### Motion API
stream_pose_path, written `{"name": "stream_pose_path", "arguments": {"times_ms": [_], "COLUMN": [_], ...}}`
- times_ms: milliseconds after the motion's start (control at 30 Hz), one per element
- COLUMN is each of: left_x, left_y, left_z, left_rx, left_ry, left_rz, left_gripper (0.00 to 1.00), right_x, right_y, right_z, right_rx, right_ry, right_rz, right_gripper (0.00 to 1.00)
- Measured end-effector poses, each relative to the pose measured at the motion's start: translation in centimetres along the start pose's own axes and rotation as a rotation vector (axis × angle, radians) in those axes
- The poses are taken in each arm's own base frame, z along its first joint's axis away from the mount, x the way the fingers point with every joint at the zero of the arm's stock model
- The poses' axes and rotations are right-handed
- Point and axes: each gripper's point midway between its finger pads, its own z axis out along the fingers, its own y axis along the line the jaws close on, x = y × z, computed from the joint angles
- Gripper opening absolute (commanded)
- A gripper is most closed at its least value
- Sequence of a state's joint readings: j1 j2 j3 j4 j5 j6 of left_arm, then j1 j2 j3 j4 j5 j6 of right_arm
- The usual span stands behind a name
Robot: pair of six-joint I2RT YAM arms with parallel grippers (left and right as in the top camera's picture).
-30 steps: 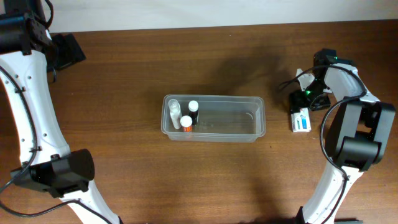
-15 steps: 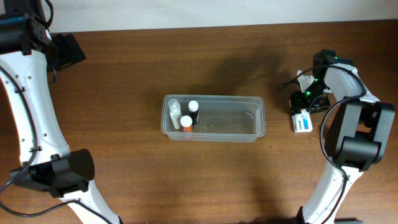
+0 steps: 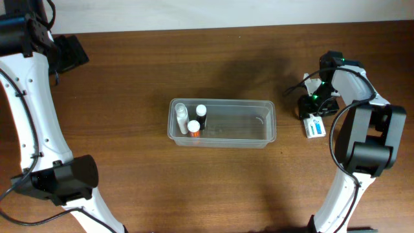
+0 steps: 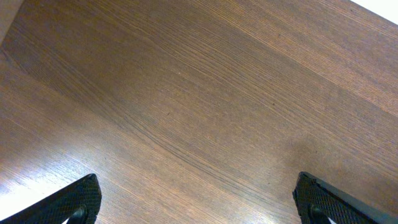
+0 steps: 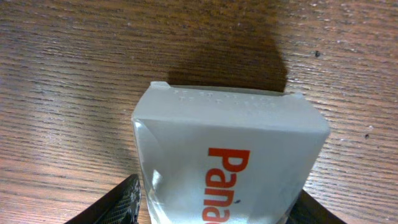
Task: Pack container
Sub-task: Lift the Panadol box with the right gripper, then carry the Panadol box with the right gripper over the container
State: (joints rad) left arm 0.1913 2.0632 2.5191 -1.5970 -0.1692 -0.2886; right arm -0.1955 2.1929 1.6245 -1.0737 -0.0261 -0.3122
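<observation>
Near the tabletop's right edge, my right hand [image 3: 310, 107] has narrowed around the white box [image 3: 315, 127], whether truly pinching I cannot tell; the container [image 3: 242, 123] sits mid-tabletop, so the lift toward it looks next.

Clear translucent plastic rectangular tub [image 3: 223, 101] with rounded corners and a rim: upright, open-topped, at table centre, long axis running 9 to 3 o'clock. Three small bottles stand clustered at its 9 o'clock end: a clear white-capped bottle [image 3: 180, 113], a dark white-capped bottle [image 3: 201, 111] and an orange white-capped bottle [image 3: 194, 127]. A small white-and-blue cardboard box [image 3: 315, 127] lies on the table outside the tub, well apart at its 3 o'clock; red lettering "Pana" shows on one face [image 5: 230, 155].
</observation>
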Motion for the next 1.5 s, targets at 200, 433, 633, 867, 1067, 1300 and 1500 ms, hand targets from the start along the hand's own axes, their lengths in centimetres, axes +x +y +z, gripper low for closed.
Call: {"name": "stream_pose_path", "arguments": {"times_ms": [200,433,633,867,1067,1300,1500], "left_x": [0.0,0.0,0.0,0.0,0.0,0.0,0.0], "left_y": [0.0,0.0,0.0,0.0,0.0,0.0,0.0], "left_z": [0.0,0.0,0.0,0.0,0.0,0.0,0.0], "left_rx": [0.0,0.0,0.0,0.0,0.0,0.0,0.0], "left_ry": [0.0,0.0,0.0,0.0,0.0,0.0,0.0], "left_rz": [0.0,0.0,0.0,0.0,0.0,0.0,0.0], "left_gripper": [1.0,0.99,0.99,0.99,0.99,0.99,1.0], "right_x": [0.4,0.5,0.9,0.3,-2.6,-4.3,-5.0], "right_y": [0.2,0.2,0.3,0.2,0.3,4.9,12.5], "right_z": [0.0,0.1,0.0,-2.2,-8.6,-16.3,-20.2], "right_rx": [-0.007,-0.007,-0.013,-0.022,-0.019,-0.032,-0.075], "right_ry": [0.018,0.021,0.039,0.062,-0.048,-0.158,-0.252], "right_rz": [0.002,0.002,0.003,0.004,-0.011,-0.186,-0.453], "right_gripper": [0.48,0.48,0.38,0.37,0.36,0.37,0.36]}}
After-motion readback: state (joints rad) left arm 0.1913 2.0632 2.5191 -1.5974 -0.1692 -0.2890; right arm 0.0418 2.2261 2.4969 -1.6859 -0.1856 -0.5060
